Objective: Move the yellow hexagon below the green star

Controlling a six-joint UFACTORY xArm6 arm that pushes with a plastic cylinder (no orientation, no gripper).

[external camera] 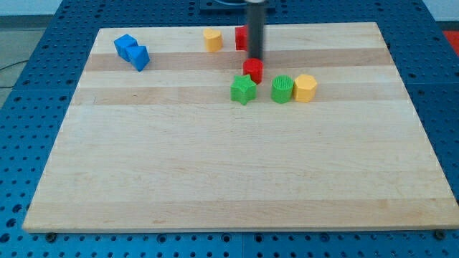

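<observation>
The green star (243, 90) lies a little above the board's middle. The yellow hexagon (305, 87) lies to the star's right, with a green round block (282, 89) between them and touching the hexagon. A red block (252, 69) sits just above the star, touching it. My tip (255, 56) stands at the red block's upper edge, above the star and up and left of the hexagon.
A second yellow block (212, 39) and another red block (242, 38), partly hidden by the rod, lie near the view's top edge of the wooden board (215, 179). Two blue blocks (125, 45) (138, 56) sit together at the top left.
</observation>
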